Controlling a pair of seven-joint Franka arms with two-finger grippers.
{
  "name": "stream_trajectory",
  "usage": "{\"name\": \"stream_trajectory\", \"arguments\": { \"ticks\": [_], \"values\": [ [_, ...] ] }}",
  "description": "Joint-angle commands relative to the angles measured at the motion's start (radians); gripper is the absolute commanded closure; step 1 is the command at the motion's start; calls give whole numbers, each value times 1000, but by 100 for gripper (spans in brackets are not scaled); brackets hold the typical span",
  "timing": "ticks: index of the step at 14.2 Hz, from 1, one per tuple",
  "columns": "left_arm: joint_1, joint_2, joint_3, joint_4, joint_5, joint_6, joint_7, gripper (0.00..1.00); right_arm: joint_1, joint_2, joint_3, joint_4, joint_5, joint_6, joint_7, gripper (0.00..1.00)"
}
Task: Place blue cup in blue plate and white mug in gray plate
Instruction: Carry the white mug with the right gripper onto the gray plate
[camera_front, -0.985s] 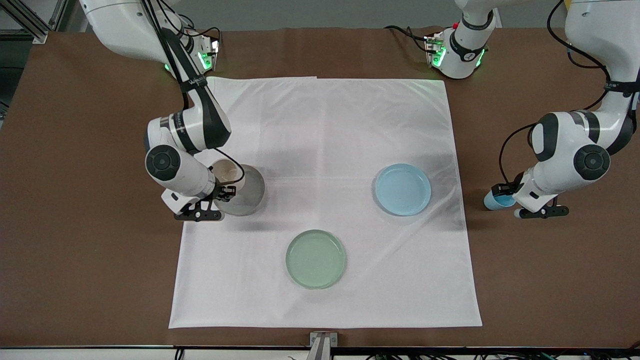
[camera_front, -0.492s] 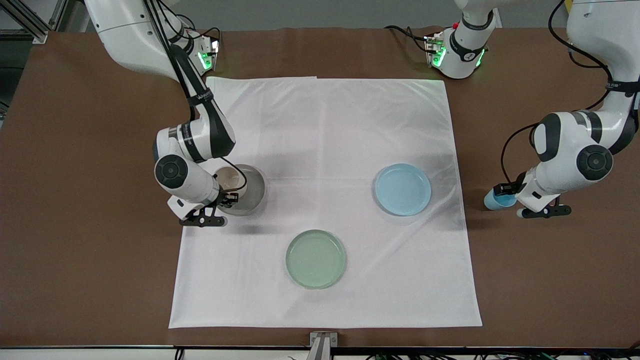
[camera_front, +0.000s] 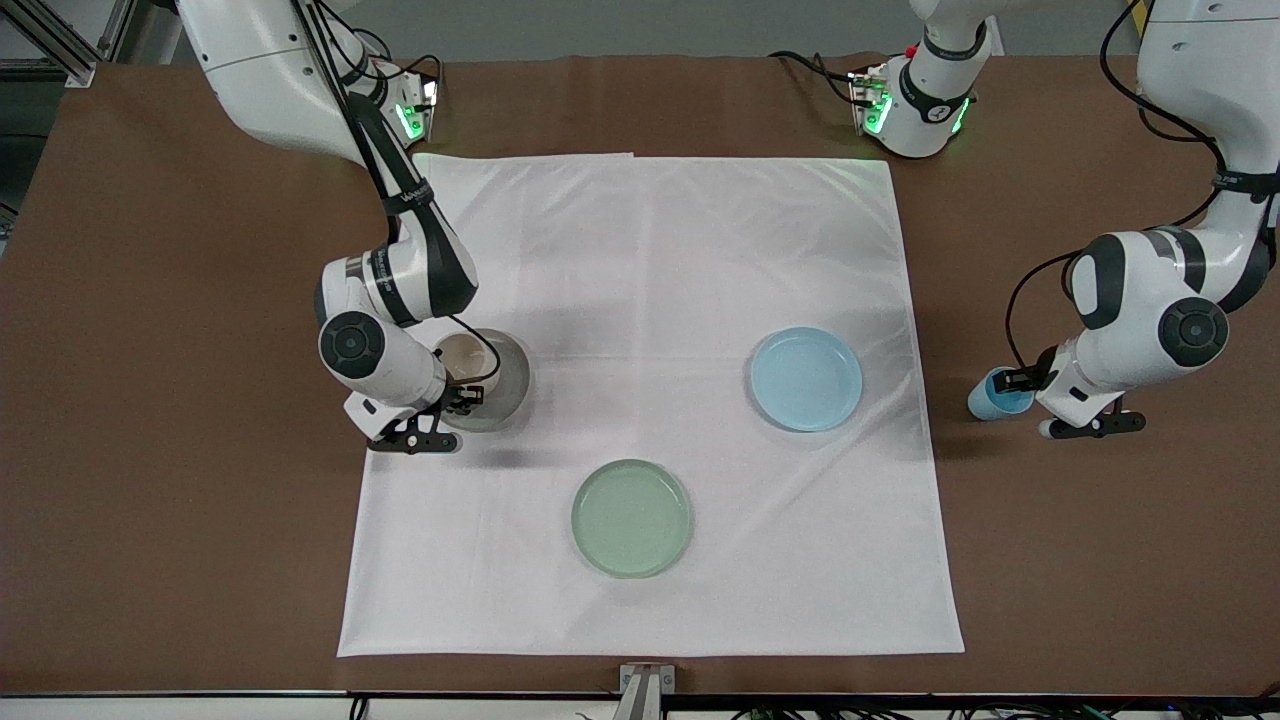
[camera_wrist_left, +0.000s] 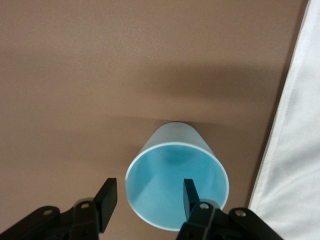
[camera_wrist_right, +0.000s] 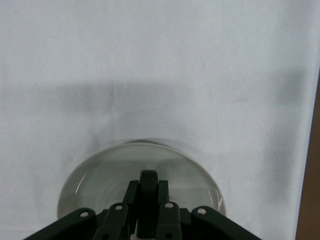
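Blue cup (camera_front: 997, 397): upright on the bare brown tabletop (camera_front: 180, 400) toward the left arm's end, off the white cloth (camera_front: 650, 300); long axis vertical, mouth up, narrowing to its base.
Left end effector (camera_wrist_left: 147, 200): fingers spread, one outside the cup wall, one inside the mouth, not yet pressed together.
Blue plate (camera_front: 806, 379): flat on the cloth, nothing in it.
White mug (camera_front: 462, 358): upright over the gray plate (camera_front: 505, 385), mouth up; the arm hides its lower body.
Right end effector (camera_wrist_right: 148, 192): clamped on the mug's dark handle (camera_wrist_right: 148, 184); whether the mug touches the plate is unclear.
Green plate (camera_front: 632, 518): nearest the front camera.
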Motion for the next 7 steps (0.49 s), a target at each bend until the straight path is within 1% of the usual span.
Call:
{"name": "stream_trajectory", "arguments": {
  "ticks": [1, 2, 3, 4, 5, 6, 7],
  "values": [
    [16, 6, -5, 2, 21, 16, 10, 55, 11, 15, -5, 17, 19, 2, 7, 97],
    [16, 3, -5, 0, 21, 15, 8, 67, 17, 15, -5, 17, 19, 0, 16, 97],
    [16, 3, -7, 0, 21, 15, 8, 78, 23, 15, -5, 19, 17, -1, 47, 91],
    [16, 0, -7, 0, 21, 13, 8, 88, 34, 11, -5, 22, 16, -10, 85, 58],
    [14, -6, -10, 2, 21, 4, 6, 97, 40, 5, -7, 25, 13, -21, 111, 17],
    [10, -26, -12, 2, 21, -14, 2, 100, 40, -10, -9, 25, 10, -52, 117, 0],
    [8, -47, -13, 3, 21, -36, -3, 100, 36, -50, -12, 26, 5, -114, 116, 0]
  ]
}}
